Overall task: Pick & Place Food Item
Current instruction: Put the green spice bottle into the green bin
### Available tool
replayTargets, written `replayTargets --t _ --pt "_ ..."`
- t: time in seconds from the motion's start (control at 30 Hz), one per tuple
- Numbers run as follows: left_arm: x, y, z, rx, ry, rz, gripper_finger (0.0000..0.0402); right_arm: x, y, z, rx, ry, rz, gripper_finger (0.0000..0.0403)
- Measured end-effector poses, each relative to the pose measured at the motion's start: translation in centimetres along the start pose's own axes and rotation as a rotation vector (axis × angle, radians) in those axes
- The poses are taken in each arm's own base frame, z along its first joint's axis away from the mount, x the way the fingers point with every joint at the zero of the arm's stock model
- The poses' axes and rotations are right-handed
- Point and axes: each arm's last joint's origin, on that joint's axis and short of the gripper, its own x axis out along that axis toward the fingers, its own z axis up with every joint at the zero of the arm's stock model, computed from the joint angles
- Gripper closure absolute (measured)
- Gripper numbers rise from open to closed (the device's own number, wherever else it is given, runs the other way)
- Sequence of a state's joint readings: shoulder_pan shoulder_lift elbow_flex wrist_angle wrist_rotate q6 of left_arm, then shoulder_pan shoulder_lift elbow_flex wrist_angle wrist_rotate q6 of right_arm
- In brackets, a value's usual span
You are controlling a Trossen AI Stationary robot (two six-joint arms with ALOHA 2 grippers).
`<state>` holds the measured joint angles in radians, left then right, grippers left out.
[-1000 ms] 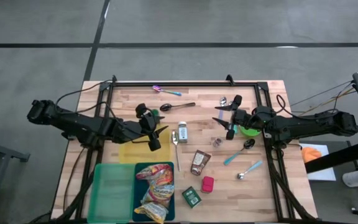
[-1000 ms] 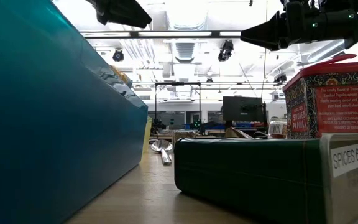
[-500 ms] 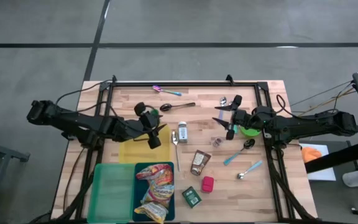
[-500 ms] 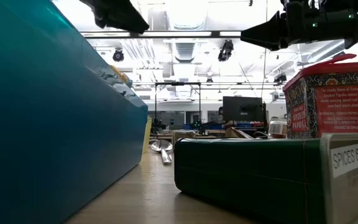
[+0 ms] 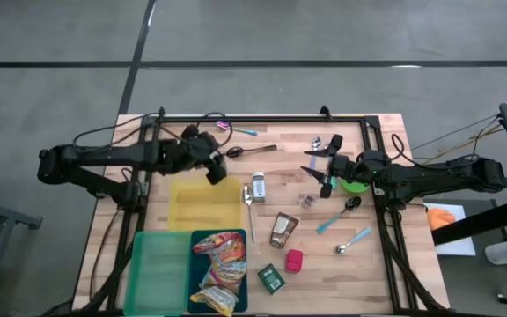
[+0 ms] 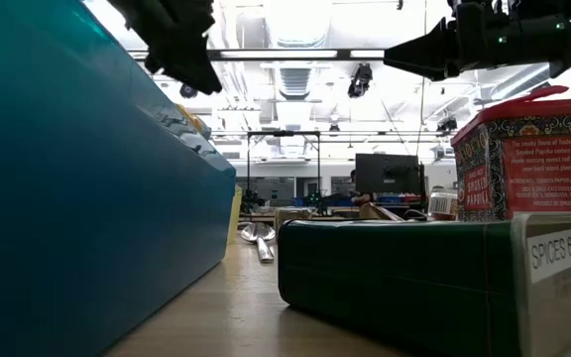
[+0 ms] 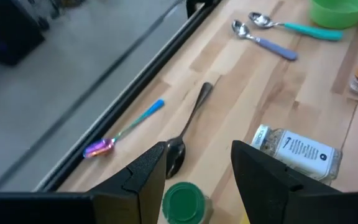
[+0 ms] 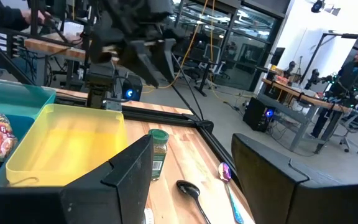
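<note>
Left tool (image 5: 211, 164): fingers apart, empty, poised over the green-lidded jar (image 7: 184, 200) near the surface's far edge, likely lining up a grasp. Right tool (image 5: 320, 167): apart, empty, waiting toward the right edge. Yellow tray (image 5: 204, 204): adjacent, probable destination.

1. Two slender arms of dark, nearly black segments joined by rounded joints are seen in the high view.
2. Each arm is ended by a two-finger gripper: the black left gripper (image 5: 215, 167) and the black right gripper (image 5: 320, 171).
3. Broad, flat-faced, angular black fingers (image 7: 143, 177) are shown in the left wrist view.
4. Equally wide, bevelled dark fingers (image 8: 114, 180) are shown in the right wrist view.
5. Thin dark cables are run along both arms.
</note>
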<state>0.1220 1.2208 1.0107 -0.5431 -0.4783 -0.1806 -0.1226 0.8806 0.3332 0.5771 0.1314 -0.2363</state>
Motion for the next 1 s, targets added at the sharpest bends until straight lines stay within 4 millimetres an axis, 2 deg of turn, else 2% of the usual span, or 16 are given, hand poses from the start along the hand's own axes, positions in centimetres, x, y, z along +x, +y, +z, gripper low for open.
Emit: replayTargets --t 0.23,0.5,0.8,1.0 --pt "1.8 2.5 -0.5 -0.054 0.115 -0.004 0.0219 0.0 0.0 0.0 0.0 0.0 0.0 0.0188" --pt "4.0 2.4 -1.0 -0.057 0.211 -0.019 0.0212 0.0 0.0 0.0 0.0 0.0 0.0 0.0188" --pt "5.3 2.7 -1.4 -0.101 0.271 0.011 0.0102 0.0 0.0 0.0 0.0 0.0 0.0 0.0188" --pt "5.9 2.7 -2.2 -0.114 0.356 0.027 0.0066 0.0 0.0 0.0 0.0 0.0 0.0 0.0188"
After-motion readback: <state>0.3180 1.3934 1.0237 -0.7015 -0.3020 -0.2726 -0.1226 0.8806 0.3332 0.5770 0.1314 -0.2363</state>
